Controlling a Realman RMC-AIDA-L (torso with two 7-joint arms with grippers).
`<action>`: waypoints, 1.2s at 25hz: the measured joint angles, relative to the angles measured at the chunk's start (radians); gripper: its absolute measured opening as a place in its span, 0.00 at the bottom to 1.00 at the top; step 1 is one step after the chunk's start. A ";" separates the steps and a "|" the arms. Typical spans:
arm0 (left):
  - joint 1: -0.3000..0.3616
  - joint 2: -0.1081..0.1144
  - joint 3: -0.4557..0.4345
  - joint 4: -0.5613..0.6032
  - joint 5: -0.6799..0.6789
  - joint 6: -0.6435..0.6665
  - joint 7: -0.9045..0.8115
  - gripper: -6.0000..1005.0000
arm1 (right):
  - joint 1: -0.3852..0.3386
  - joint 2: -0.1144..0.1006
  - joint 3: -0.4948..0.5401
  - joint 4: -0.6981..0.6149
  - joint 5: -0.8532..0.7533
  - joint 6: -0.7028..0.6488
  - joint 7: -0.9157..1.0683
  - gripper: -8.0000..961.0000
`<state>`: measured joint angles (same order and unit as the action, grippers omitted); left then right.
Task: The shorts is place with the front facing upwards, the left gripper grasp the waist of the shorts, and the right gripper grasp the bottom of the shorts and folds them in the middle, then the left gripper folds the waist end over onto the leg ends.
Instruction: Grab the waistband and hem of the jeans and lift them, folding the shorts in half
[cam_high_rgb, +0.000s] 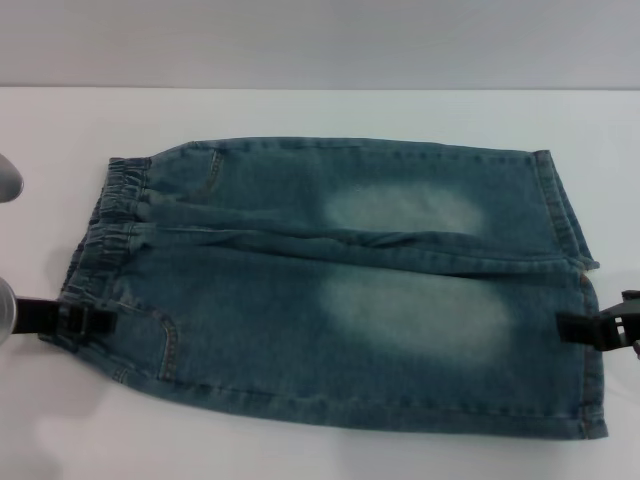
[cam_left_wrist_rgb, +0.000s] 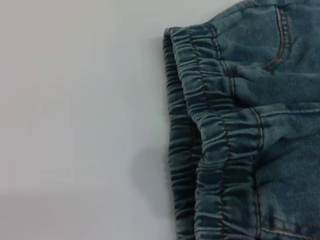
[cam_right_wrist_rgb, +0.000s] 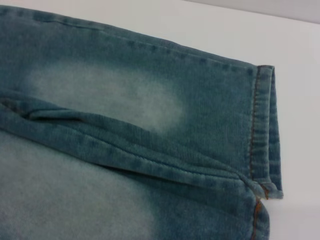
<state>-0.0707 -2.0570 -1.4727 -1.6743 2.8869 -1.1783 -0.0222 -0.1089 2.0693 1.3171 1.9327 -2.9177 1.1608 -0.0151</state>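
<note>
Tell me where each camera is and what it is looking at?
Head view: up on the robot's head, looking down at the shorts on the white table; left end effector at the waist, right end effector at the leg ends.
Left wrist view: looks at the waist; no robot parts show.
Right wrist view: looks at a leg hem; no robot parts show.
All three share the shorts.

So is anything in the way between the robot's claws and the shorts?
Nothing visible. The left end effector is already at the waist of the shorts, and the right end effector at the leg hem, on a bare white table.
</note>
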 joint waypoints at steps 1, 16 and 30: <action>0.000 0.000 -0.001 0.000 0.000 0.001 0.000 0.81 | 0.000 0.000 0.000 0.000 0.000 0.000 0.000 0.81; -0.012 -0.002 0.001 0.019 0.000 -0.009 -0.010 0.81 | 0.002 0.000 -0.002 0.000 0.000 0.002 0.000 0.81; -0.018 -0.002 0.002 0.018 -0.004 -0.030 0.001 0.62 | 0.003 0.000 0.002 0.001 0.000 0.004 0.000 0.81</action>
<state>-0.0884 -2.0585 -1.4702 -1.6562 2.8832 -1.2085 -0.0210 -0.1058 2.0693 1.3189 1.9341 -2.9176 1.1646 -0.0154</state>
